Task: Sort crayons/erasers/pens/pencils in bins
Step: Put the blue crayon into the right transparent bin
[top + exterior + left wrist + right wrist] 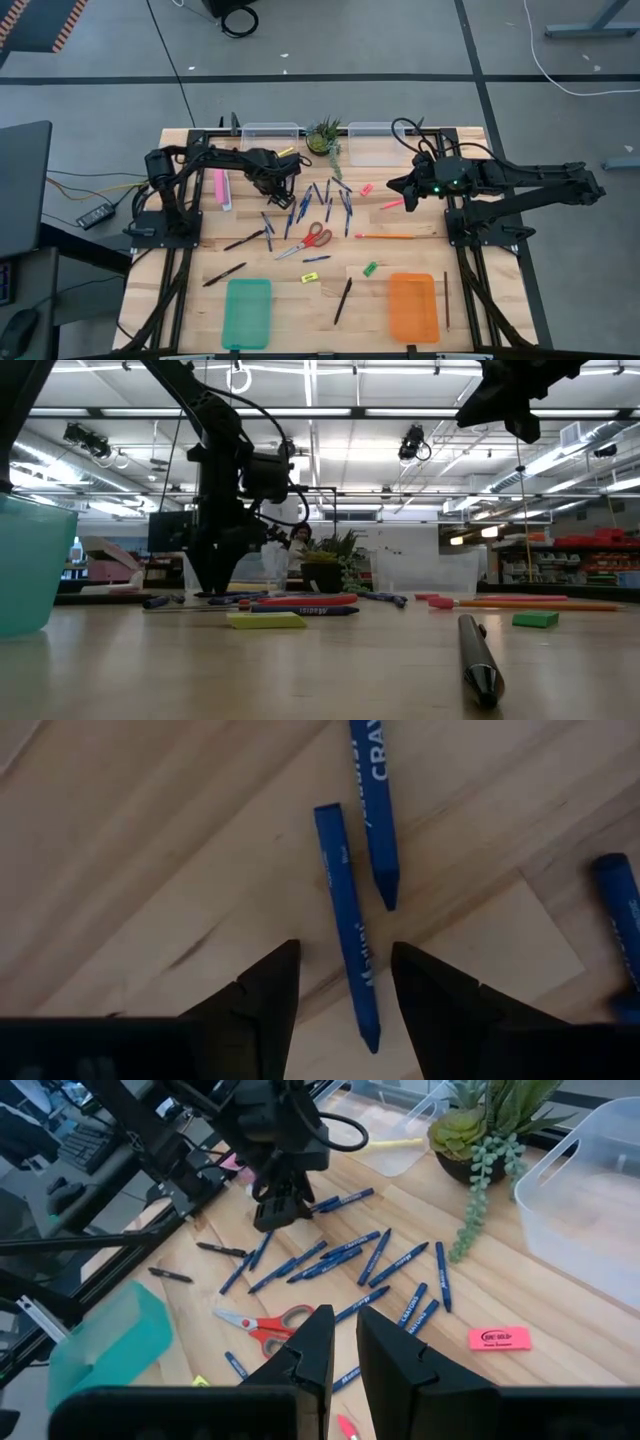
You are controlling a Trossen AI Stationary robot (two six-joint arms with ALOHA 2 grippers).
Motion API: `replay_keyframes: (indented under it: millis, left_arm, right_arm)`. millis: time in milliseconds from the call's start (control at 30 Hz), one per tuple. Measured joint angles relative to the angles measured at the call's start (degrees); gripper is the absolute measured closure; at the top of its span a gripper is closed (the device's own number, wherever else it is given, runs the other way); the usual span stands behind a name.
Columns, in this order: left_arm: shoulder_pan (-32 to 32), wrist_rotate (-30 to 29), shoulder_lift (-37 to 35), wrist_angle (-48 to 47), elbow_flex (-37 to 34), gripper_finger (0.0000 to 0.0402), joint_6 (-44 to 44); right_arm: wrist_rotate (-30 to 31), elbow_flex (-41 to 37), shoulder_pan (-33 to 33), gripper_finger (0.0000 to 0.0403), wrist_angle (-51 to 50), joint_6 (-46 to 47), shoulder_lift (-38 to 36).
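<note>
Two arms are over the table. I see my left gripper low over the far-left edge of the scattered blue crayons, fingers spread, with one blue crayon lying on the wood between the tips, not pinched. My right gripper hangs above the right side near a pink eraser, its fingers nearly together and holding nothing.
</note>
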Motion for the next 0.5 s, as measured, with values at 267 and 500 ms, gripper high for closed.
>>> replay_keyframes:
  millis: [267,500]
  left_arm:
    - [-0.2,0.2,0.3,0.3,-0.1,0.0236,0.2]
    - [-0.3,0.5,0.4,0.6,-0.1,0.0324,0.2]
  right_arm:
    - [0.0,0.0,0.0,0.0347,0.1,0.1,0.0]
    - [0.0,0.0,0.0,0.0347,0.0,-0.1,0.0]
